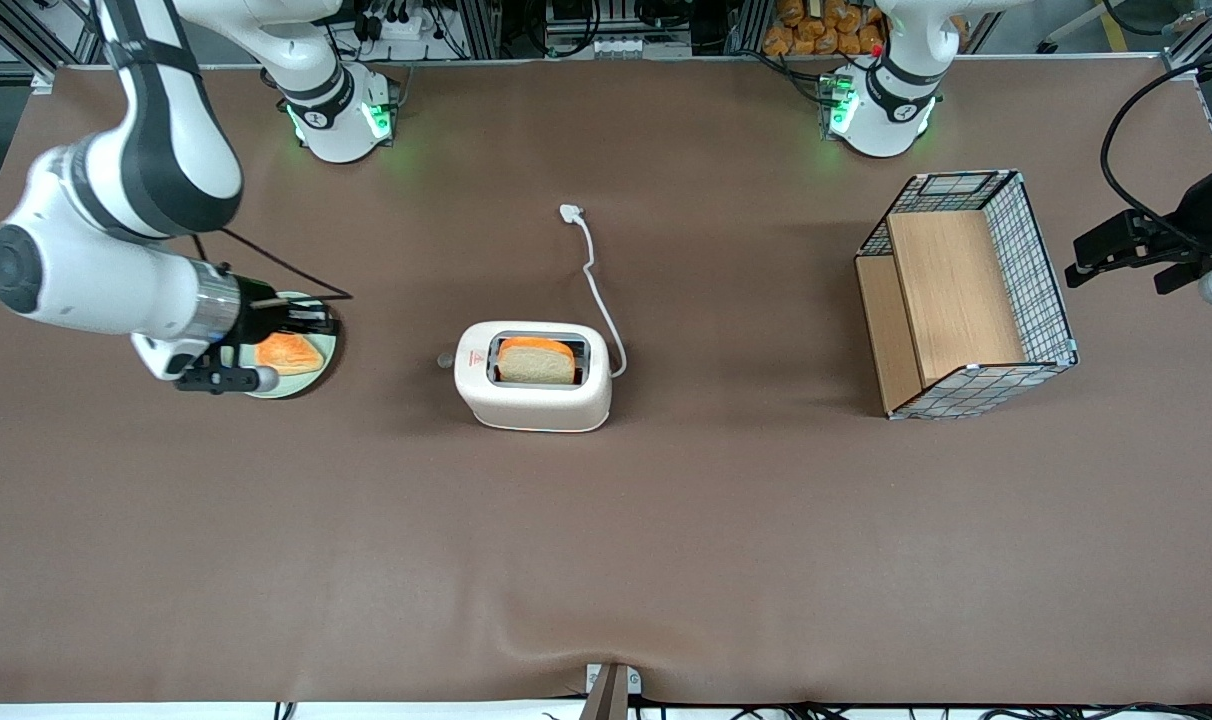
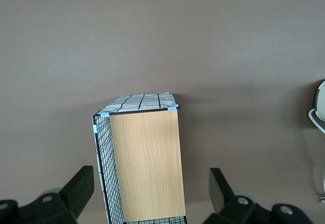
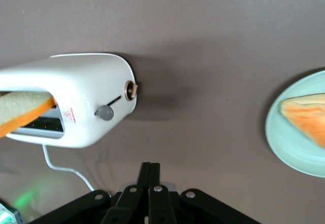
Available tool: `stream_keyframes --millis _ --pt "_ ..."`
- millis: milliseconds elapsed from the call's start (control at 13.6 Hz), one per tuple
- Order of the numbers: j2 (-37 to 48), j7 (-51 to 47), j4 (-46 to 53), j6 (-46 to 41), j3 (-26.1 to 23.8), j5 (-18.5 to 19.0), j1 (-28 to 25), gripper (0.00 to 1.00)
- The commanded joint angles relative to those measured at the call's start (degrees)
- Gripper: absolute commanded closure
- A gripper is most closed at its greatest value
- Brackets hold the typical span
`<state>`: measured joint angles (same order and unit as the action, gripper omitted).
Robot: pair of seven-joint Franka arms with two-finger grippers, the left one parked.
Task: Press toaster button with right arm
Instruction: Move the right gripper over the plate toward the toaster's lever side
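Observation:
The white toaster (image 1: 533, 392) stands mid-table with a bread slice (image 1: 536, 362) in its slot. Its red mark (image 1: 474, 358) is on the top, at the end toward the working arm. The toaster button (image 1: 445, 359) is a small grey knob sticking out of that narrow end. In the right wrist view the toaster (image 3: 91, 87) shows end-on with the grey button (image 3: 104, 113) beside a round brass-ringed dial (image 3: 131, 90). My right gripper (image 1: 324, 320) hovers over a plate, well apart from the button, toward the working arm's end. Its fingers (image 3: 150, 165) are pressed together and hold nothing.
A pale green plate (image 1: 301, 388) with a toast slice (image 1: 288, 352) lies under the gripper; it also shows in the right wrist view (image 3: 284, 148). The toaster's white cord and plug (image 1: 571, 212) run toward the arm bases. A wire-and-wood basket (image 1: 966, 290) stands toward the parked arm's end.

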<state>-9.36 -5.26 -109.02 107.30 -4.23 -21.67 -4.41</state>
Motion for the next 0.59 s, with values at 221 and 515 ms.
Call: stream_keyframes --millis 221,515 --pt "0.58 -0.46 -8.83 15.63 0.10 -7.77 -5.33 1.00" --pt "-2.40 0.25 -8.84 18.99 0.10 -12.86 -7.10 1.00"
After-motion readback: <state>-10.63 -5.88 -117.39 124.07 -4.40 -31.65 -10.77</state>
